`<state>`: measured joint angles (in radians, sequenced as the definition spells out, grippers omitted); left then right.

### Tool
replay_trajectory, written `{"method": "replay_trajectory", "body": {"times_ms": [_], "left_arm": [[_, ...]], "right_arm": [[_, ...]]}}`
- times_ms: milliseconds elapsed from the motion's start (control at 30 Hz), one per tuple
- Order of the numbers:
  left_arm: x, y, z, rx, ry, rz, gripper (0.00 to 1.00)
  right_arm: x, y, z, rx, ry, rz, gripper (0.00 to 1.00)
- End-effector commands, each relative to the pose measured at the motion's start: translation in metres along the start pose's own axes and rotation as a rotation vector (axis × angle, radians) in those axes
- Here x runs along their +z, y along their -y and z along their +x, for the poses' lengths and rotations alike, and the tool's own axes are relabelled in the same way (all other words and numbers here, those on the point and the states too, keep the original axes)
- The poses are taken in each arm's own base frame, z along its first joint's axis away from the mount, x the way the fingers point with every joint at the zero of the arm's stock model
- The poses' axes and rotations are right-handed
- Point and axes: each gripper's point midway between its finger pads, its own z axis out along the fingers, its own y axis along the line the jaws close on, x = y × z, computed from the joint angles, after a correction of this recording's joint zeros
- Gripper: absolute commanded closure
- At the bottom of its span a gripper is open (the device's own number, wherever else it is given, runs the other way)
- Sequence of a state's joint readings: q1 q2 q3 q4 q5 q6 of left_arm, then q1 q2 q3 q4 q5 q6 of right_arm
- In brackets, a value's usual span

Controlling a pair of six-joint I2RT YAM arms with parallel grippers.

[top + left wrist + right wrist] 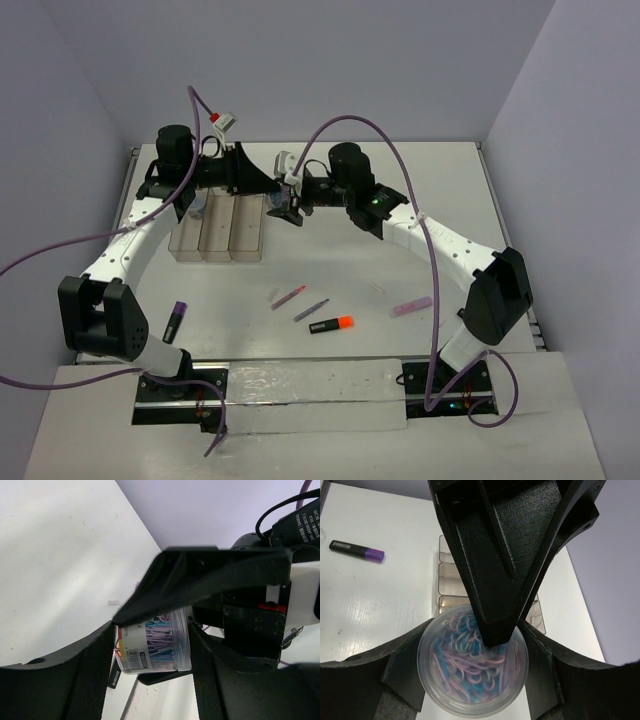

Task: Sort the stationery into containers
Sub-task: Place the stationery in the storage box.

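Aloft, clip tub (470, 676) between both jaws.

Our left arm (130, 240) and right arm (440, 245) arch inward over the far side. Our left gripper (151, 645) and right gripper (476, 645) meet there, fingers (405, 680) crossed at right angles, the left clasping one tub (470, 685), the right opening around it.

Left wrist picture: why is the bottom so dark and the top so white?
Left wrist view: the black fingers of the left gripper sit close to the lens, dark and soft-edged; the table behind is brightly lit, washed out; the paper-clip tub between looks fairly sharp. Top view: even light, faint shadows.
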<state>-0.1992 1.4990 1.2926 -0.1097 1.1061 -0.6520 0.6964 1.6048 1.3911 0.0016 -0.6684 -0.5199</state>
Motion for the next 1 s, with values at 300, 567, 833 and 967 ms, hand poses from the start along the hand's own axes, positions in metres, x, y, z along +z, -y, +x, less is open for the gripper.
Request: {"method": "replay_trajectory", "body": {"times_ms": [300,567,833,967], "left_arm": [[-0.009,0.017,-0.008,-0.037,0.043,0.048,1.00],[-0.025,-0.001,-0.071,-0.094,0.246,-0.034,1.00],[-0.043,-0.016,-0.141,-0.086,0.449,-0.108,1.00],[-0.055,-0.017,-0.153,-0.108,0.495,-0.094,1.00]], "right_arm": [[-0.006,0.028,-0.027,-0.022,0.080,0.116,0.00],[-0.031,0.061,-0.039,0.081,0.199,0.252,0.00],[-0.032,0.111,-0.054,0.317,0.357,0.254,0.00],[-0.014,0.110,-0.052,0.329,0.428,0.172,0.00]]}}
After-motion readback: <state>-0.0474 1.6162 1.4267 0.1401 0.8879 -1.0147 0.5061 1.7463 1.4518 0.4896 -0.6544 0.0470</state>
